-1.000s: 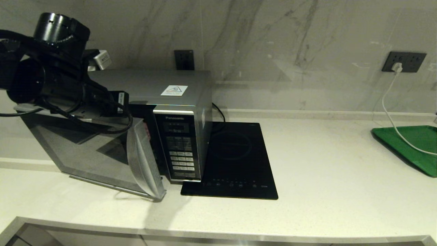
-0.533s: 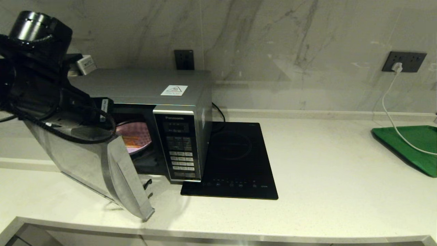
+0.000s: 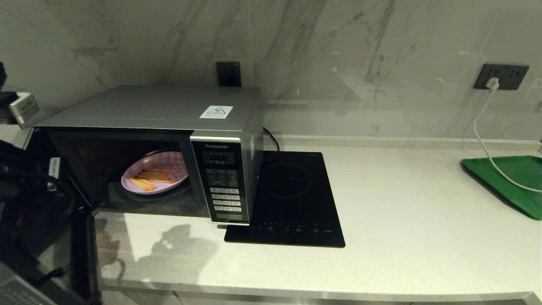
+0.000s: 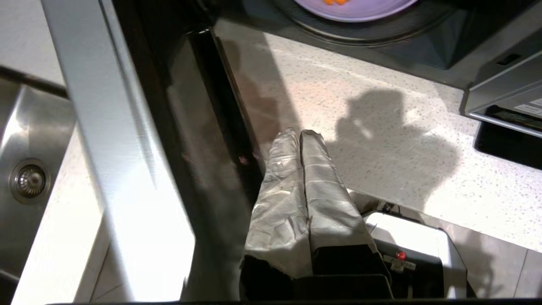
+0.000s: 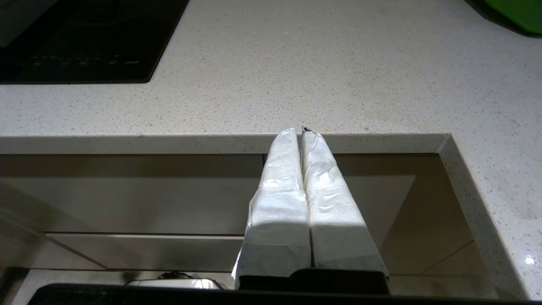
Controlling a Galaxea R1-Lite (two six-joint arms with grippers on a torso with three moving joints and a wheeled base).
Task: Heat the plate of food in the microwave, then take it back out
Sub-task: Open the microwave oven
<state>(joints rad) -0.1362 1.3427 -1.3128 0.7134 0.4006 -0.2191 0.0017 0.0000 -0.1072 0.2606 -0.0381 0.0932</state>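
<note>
Sitting inside microwave (image 3: 169,110), plate of food (image 3: 155,173) beyond left tool (image 4: 300,134)

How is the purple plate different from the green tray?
The plate is round and pale purple; the tray is green with straight edges. The plate holds fries; the tray holds no food, only a white cable lying across it. The plate sits inside the open microwave; the tray lies out on the counter. Both are flat.

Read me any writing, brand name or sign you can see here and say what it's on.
"Panasonic": top of the microwave's button panel.
White triangle sticker on the microwave's top: print too small to read.
Button labels: too small.
Induction hob control markings: too small.
</note>
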